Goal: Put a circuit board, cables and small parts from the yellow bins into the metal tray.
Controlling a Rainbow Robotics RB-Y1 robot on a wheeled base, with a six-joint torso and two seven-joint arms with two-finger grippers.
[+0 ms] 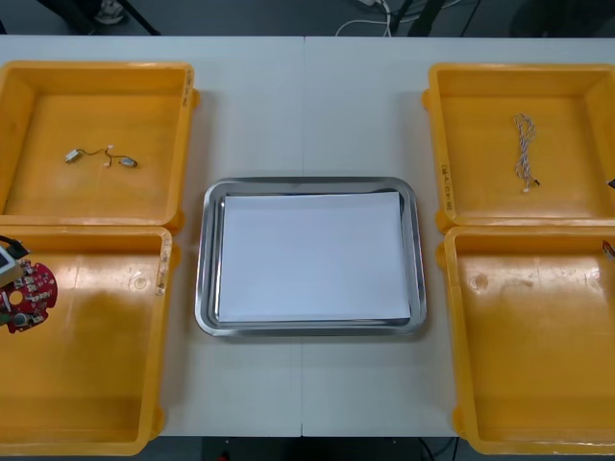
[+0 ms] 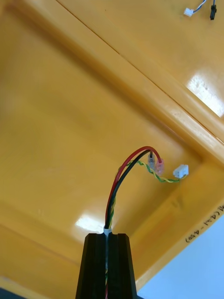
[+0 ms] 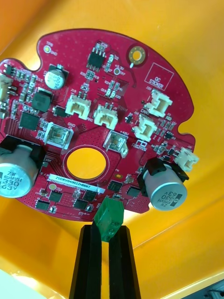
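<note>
My left gripper (image 3: 108, 230) is shut on the green connector at the rim of a round red circuit board (image 3: 107, 131). In the front view the board (image 1: 31, 294) hangs over the left side of the near left yellow bin (image 1: 96, 384). My right gripper (image 2: 108, 236) is shut on a red, black and yellow cable (image 2: 122, 174), which curves up from the fingers to clear and white plugs. It is held above the floor of the near right yellow bin (image 2: 60, 126). The metal tray (image 1: 206, 259), white inside, lies between the bins.
The far left bin (image 1: 38, 106) holds small metal parts on a thin cable (image 1: 100, 157). In the far right bin (image 1: 480, 115) lies a twisted blue and white cable (image 1: 525, 154); its plug ends (image 2: 200, 8) show past the bin wall.
</note>
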